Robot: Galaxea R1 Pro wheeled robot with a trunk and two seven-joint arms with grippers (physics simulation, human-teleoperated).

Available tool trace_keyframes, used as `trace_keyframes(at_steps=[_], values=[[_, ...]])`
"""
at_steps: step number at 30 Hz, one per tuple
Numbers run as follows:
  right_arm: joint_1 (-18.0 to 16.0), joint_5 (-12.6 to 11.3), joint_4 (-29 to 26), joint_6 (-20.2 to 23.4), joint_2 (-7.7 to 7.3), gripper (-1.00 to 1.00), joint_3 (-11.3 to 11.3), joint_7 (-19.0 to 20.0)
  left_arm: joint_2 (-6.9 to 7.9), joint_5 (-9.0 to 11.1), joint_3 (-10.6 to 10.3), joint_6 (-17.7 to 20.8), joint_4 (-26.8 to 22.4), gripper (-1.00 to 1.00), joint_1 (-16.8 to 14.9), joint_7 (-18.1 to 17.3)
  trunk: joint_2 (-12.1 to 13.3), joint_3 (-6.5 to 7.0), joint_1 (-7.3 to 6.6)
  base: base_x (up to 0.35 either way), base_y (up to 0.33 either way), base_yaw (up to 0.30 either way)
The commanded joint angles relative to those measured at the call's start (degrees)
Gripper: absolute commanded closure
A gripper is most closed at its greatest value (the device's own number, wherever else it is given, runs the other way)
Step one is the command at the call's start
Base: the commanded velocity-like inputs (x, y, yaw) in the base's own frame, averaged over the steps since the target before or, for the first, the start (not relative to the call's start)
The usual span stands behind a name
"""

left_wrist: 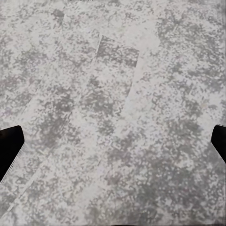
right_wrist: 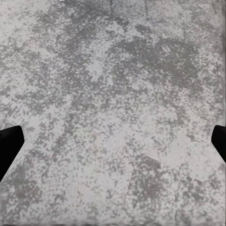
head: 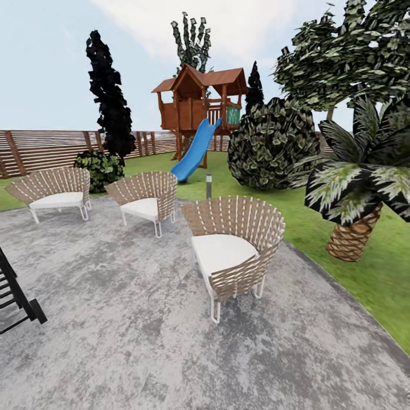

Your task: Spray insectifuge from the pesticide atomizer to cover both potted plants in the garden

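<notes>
So we're parked on the grey paved patio of the garden, looking across at three woven chairs with white cushions: one close in front, one further back and one off to the left. Past them there's lawn, a wooden playhouse with a blue slide, a brown slat fence, a big leafy bush and a palm with a scaly trunk on the right. In the wrist views, our left gripper is hanging over bare mottled paving, its dark fingertips sitting right at the opposite edges of the shot, so it's spread wide with nothing between them. Same deal for our right gripper: fingertips far apart, just grey paving under it, nothing held. A black slatted thing pokes in at the left edge of the head view, can't tell what it is.
</notes>
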Motion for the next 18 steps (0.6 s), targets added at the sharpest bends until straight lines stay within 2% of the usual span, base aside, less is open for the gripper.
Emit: trace_keyframes(at_steps=[1, 11, 18], values=[[-0.04, -0.01, 0.04, -0.18, 0.01, -1.00, -0.04, -0.02, 0.01, 0.07, 0.02, -0.18, 0.03, -1.00, -0.02, -0.07, -0.03, -0.06, -0.01, -0.118, 0.290, -0.280], [-0.07, 0.00, -0.04, -0.18, -0.08, -1.00, -0.11, -0.02, 0.01, 0.07, 0.02, -0.19, 0.03, -1.00, -0.02, -0.07, -0.03, -0.06, -0.01, -0.131, 0.285, -0.280], [-0.05, -0.07, -0.18, -0.18, -0.08, -1.00, -0.91, -0.02, -0.08, 0.04, 0.01, -0.19, 0.05, -1.00, -0.02, 0.12, -0.03, -0.06, -0.01, -0.041, 0.085, -0.280]])
